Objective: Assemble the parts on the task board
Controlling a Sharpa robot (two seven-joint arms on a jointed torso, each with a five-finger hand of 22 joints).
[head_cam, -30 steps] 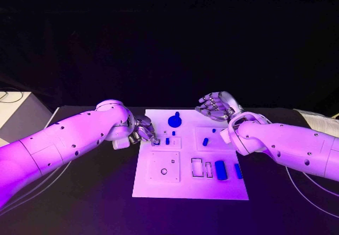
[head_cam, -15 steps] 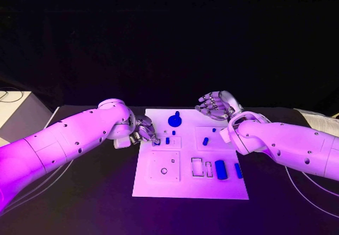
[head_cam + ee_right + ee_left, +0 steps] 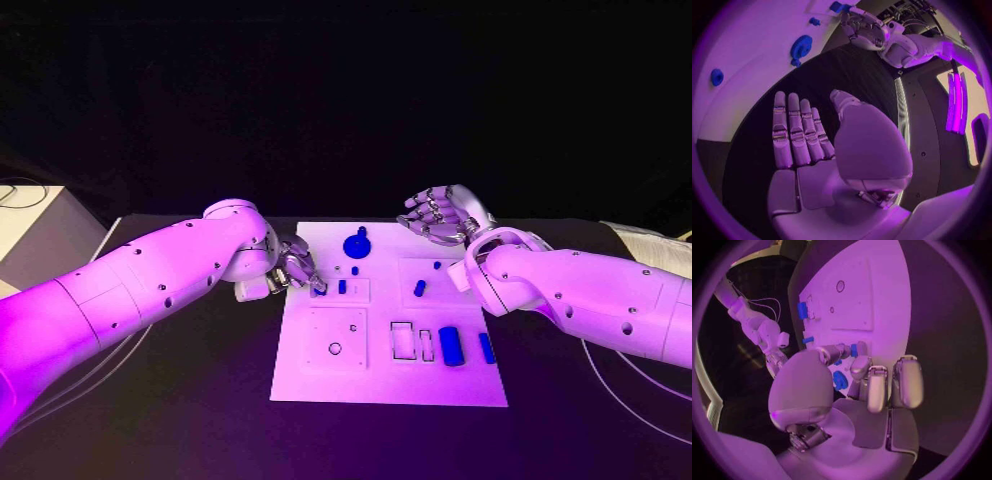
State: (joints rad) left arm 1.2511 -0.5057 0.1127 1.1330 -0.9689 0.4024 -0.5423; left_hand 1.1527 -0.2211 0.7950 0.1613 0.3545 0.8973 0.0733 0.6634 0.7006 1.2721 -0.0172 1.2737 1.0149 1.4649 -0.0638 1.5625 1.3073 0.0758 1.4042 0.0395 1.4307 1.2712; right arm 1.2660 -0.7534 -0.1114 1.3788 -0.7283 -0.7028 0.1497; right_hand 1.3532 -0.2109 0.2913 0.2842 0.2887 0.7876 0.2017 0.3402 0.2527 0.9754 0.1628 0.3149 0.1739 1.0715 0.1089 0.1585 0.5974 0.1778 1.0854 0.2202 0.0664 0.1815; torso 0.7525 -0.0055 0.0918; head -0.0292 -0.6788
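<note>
Pinching a small blue part [image 3: 856,349] at the fingertips, left hand [image 3: 299,270] sits at the board's [image 3: 389,385] 10 o'clock edge. Right hand [image 3: 441,217] hovers open, empty, at 1 o'clock. Advice: align upright over the socket, press gently.

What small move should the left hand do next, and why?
Probably lower the small blue part straight down into the white task board. The left hand seems to pinch it between its fingertips at the board's left edge. The right hand is open, off the board's far side, holding nothing.
</note>
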